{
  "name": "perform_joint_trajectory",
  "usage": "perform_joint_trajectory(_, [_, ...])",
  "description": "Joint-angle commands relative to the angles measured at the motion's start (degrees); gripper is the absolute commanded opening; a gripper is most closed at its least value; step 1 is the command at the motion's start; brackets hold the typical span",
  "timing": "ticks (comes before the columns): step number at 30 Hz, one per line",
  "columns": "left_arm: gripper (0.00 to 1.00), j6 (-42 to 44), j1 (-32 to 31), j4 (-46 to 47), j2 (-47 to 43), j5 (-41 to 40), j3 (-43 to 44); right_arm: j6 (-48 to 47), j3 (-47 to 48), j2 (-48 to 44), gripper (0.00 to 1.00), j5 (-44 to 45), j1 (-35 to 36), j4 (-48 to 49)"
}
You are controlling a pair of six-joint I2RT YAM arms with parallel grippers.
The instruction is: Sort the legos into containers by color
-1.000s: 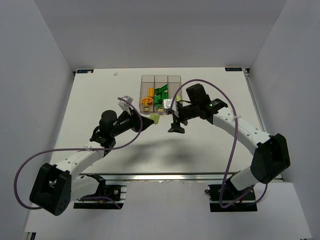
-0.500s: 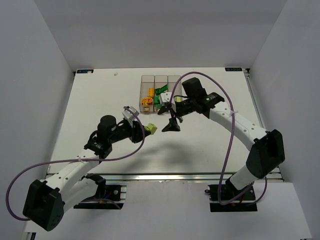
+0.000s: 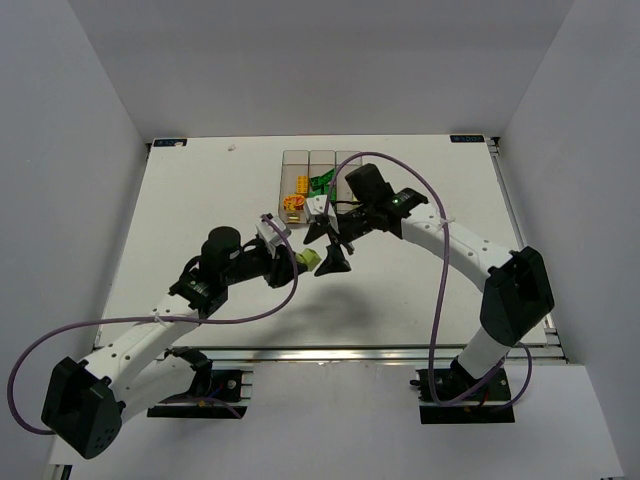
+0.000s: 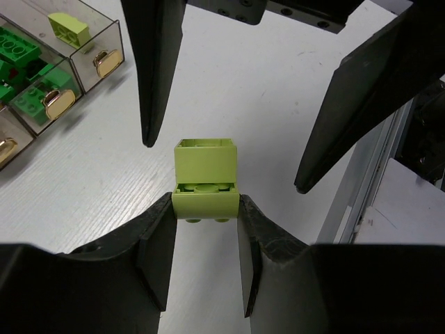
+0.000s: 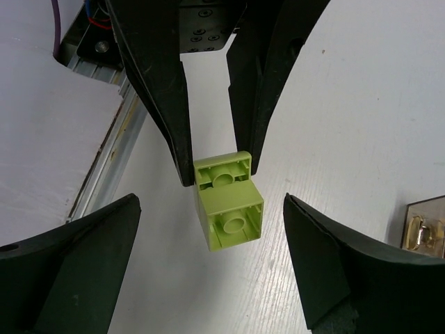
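Left gripper (image 4: 205, 209) clamps pale yellow-green brick (image 4: 205, 182) at 6 o'clock from containers (image 3: 322, 158), right gripper (image 5: 211, 202) spread wide astride it; risk: mistimed release or skewed pinch drops brick.

**White Links, Black Joints**

The left arm (image 3: 150, 325) and right arm (image 3: 460, 250) are white tubular links between bulky black joints. A loose purple cable (image 3: 380, 155) loops along each. A green light (image 3: 397, 201) glows on the right one. The fingers (image 4: 156, 261) are matt black tapering blades, and small screws (image 5: 199, 12) dot the black housing behind them.
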Motion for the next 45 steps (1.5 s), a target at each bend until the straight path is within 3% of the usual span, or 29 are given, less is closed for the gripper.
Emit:
perform_joint_trajectory(1, [0.01,2.21,-0.84,-0.75,-0.21,-0.67,2.28,-1.14,2.87,0.44,0.87,-2.28,0.27,-0.92])
perform_joint_trajectory(14, [0.01,3.09,-2.51,-3.04,0.32,-2.16,2.98,-8.07,5.24,3.08,0.65,-2.46,0.36,-8.2])
perform_joint_trajectory(25, [0.01,3.35,-2.86,-3.39,0.32,-2.78,3.95,-9.84,4.89,3.61,0.64,-2.37,0.36,-9.09])
perform_joint_trajectory(41, [0.01,3.44,-3.12,-4.18,-0.03,-3.57,2.98,-13.26,5.24,3.08,0.23,-1.23,0.01,-11.9])
perform_joint_trajectory(45, [0.0,3.35,-3.04,-4.01,-0.73,-4.09,1.75,-12.92,4.62,2.29,0.17,-0.61,-2.45,-11.56])
